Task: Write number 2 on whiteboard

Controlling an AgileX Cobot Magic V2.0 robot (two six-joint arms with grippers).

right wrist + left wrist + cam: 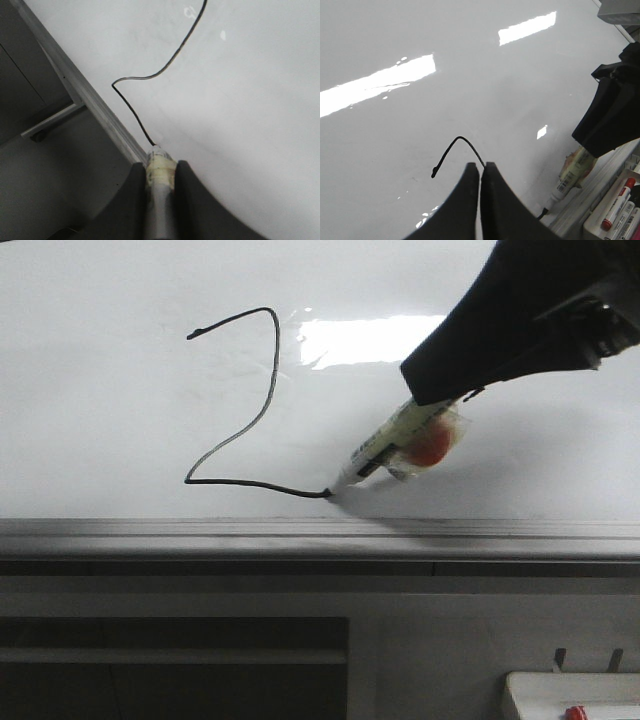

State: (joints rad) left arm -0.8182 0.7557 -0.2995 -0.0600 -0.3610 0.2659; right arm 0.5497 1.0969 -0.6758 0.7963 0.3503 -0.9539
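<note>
Left gripper: clenched, fingers pressed together with nothing between them, held back away from the number 2. Number 2 sits left of centre on the board: curved top, long diagonal, base stroke running rightward just above the grey bottom rail. Marker tip touching the right end of that base stroke; barrel tilted up to the right, with a barcode label and a red patch under clear wrap. Right gripper: grasping the marker, fingers on either side of the barrel. White tray with a red item at lower right.
</note>
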